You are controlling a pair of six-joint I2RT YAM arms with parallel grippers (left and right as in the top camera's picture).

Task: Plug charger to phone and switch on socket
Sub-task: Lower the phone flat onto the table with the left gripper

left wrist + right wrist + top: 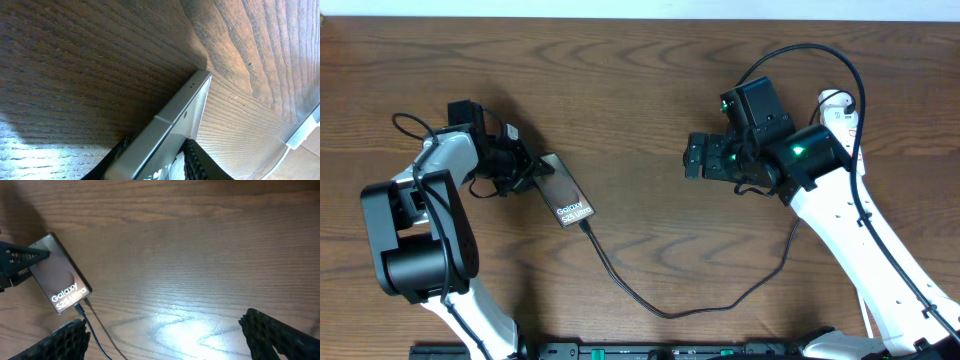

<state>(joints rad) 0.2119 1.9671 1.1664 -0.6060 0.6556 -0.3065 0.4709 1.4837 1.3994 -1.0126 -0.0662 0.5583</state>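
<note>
Your phone (566,197) lies left of centre on the table (640,60), screen up, its long axis slanting from upper left to lower right. The charger (660,308) meets its lower-right end and looks seated there, then loops down to the bottom of the frame and back up to the right. By that reading, the switch is what remains. Only a small white piece of the socket (834,100) shows, at the upper right, mostly hidden behind your right arm; you cannot see its switch or its long axis. It lies to the right of the right gripper (692,158), which points left toward the phone and away from it, so you would have to swing that arm round. That claw is spread wide and empty, hovering right of centre. The left gripper (532,172) is well apart from the socket, pinching the phone's upper-left end, with its arm folded at the left edge.
</note>
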